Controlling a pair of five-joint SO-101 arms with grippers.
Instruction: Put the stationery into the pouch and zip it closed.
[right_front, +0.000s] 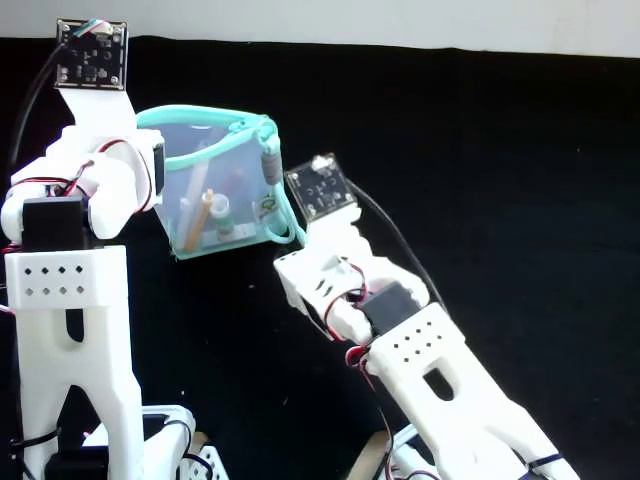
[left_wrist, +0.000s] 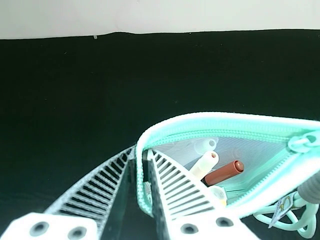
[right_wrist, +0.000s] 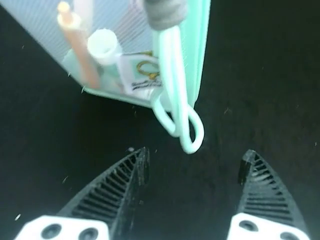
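The translucent pouch (right_front: 215, 190) with teal trim hangs above the black table, its zip open (left_wrist: 200, 122). My left gripper (left_wrist: 141, 152) is shut on the pouch's rim, one finger inside and one outside. Inside lie a brown pen (left_wrist: 225, 172) and a white pen (left_wrist: 205, 162); a tan pen (right_wrist: 80, 45) and a white cap (right_wrist: 105, 47) show through the wall. A teal cord loop (right_wrist: 187, 130) hangs from a grey bead (right_wrist: 165, 10) at the pouch's corner. My right gripper (right_wrist: 195, 157) is open just short of that loop, with nothing between its fingers.
Black cloth (right_front: 480, 150) covers the table around the pouch. A pale wall (right_front: 400, 20) runs along the far edge. The right arm's body (right_front: 400, 330) slants up from the front right, and the left arm's column (right_front: 70, 330) stands at the front left.
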